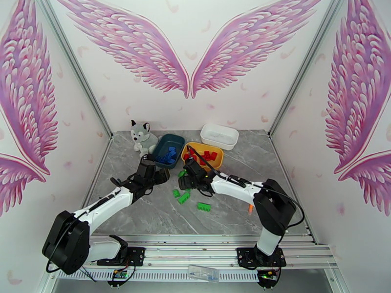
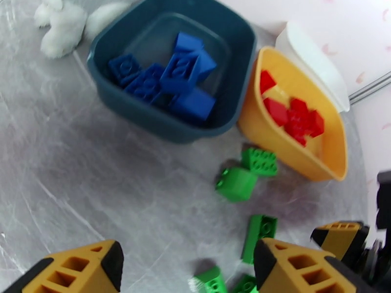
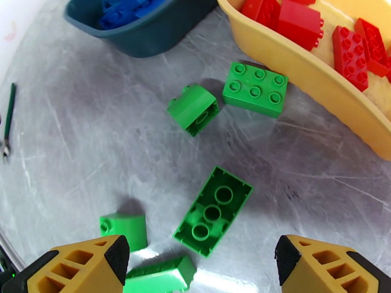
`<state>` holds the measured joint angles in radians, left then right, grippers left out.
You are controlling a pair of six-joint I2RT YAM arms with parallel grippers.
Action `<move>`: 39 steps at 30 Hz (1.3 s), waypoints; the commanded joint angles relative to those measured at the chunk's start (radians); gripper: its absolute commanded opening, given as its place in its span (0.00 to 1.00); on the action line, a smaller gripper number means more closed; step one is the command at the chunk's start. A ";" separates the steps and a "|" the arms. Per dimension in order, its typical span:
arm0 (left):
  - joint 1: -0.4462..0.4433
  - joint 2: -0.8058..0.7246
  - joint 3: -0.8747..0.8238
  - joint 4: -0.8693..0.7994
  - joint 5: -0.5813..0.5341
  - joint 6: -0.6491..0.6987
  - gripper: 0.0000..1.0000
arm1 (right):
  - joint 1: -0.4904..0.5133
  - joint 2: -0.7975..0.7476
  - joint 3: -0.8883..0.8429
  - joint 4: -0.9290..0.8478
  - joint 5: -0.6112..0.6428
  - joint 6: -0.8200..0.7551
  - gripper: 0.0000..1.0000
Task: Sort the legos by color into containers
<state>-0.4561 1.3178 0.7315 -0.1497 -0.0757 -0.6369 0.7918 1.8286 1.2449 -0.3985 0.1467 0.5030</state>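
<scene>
Because the left pincer (image 2: 188, 260) and the right pincer (image 3: 201, 252) hang close together over the same green legos (image 1: 184, 197), they could bump into each other. Both pincers are wide apart and hold nothing. The long green brick (image 3: 212, 216) just past the right pincer's tips lies slanted and belly up, so a squeeze may spin it or knock the small green brick (image 3: 124, 229) at its 9 o'clock. The white tub (image 1: 220, 136) sits at 1 o'clock from the yellow tub (image 1: 218, 155), so I think a green brick carried there could drop in with the red bricks (image 3: 303, 20) on the way. The green ones are bright, shiny and studded, and they lie on the grey counter (image 1: 146, 216) at 6 o'clock from the yellow tub. The blue bricks (image 2: 181, 74) lie in the teal tub (image 2: 161, 128).
</scene>
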 commanded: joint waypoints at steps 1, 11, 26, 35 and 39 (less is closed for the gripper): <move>-0.001 0.028 -0.012 0.062 0.054 0.013 0.72 | -0.010 0.069 0.063 -0.071 0.068 0.060 0.84; -0.004 0.001 -0.029 0.064 0.036 0.024 0.71 | -0.011 0.167 0.070 -0.036 0.081 0.075 0.80; -0.003 0.013 -0.026 0.071 0.052 0.034 0.70 | -0.010 0.142 0.054 -0.025 0.086 0.061 0.42; -0.006 0.081 -0.033 0.217 0.231 0.051 0.75 | -0.030 -0.045 -0.004 -0.037 0.173 0.020 0.24; -0.013 0.123 -0.032 0.284 0.311 0.031 0.77 | -0.078 -0.109 0.016 -0.070 0.242 -0.008 0.23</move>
<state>-0.4610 1.4139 0.7124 0.0540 0.1417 -0.6037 0.7528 1.7714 1.2545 -0.4316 0.3038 0.5255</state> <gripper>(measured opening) 0.764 0.343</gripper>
